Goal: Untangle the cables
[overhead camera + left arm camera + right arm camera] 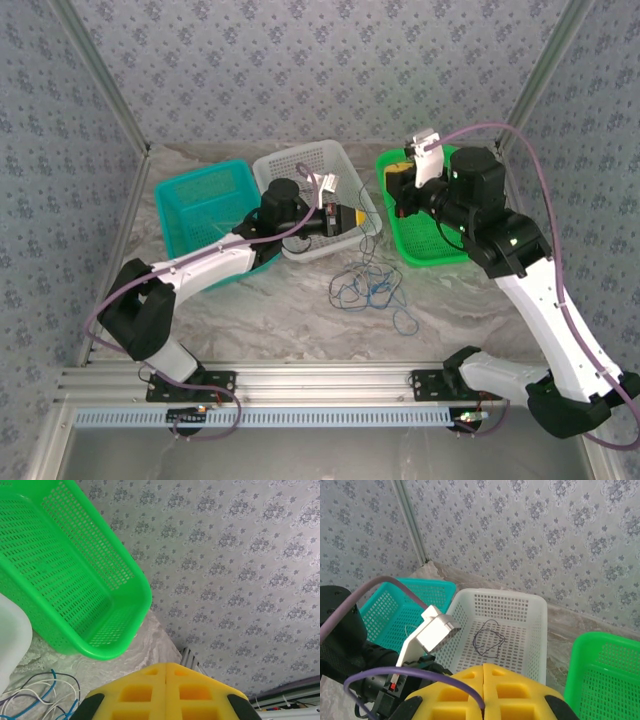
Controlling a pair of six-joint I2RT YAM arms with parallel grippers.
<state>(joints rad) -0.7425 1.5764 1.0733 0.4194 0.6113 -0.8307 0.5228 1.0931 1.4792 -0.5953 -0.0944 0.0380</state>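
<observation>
Nearest the arm bases, on the pale marbled counter (300, 310), lie the thin looping cables (368, 283) in blue, dark purple-black and whitish, in a loose knot; one small blue loop sits apart at its near right side; the knot rests on bare counter just in front of the gap between the white and green baskets. In the left wrist view a few blue, dark and whitish strands of the cables (40, 695) show at the lower left, on the counter beside the white basket's rim.

Just beyond the knot, the left tool (345, 218) with its yellow blocky fingers hangs at the near right corner of the white perforated plastic basket (300, 165); in its own camera the left tool (165, 667) is closed, the two yellow pads meeting along one seam, and I cannot tell whether a strand is caught between them.

To the right, the right tool (400, 178) is over the left side of the bright green perforated plastic basket (440, 252); in its wrist view the right tool (484, 667) is likewise closed, pads pressed together.

Further back, one thin dark cable (487, 639) lies coiled on the floor of the white basket (530, 605); the teal perforated plastic basket (200, 200) stands touching its left side; behind everything rise walls of grey floral-patterned paper (320, 60).
</observation>
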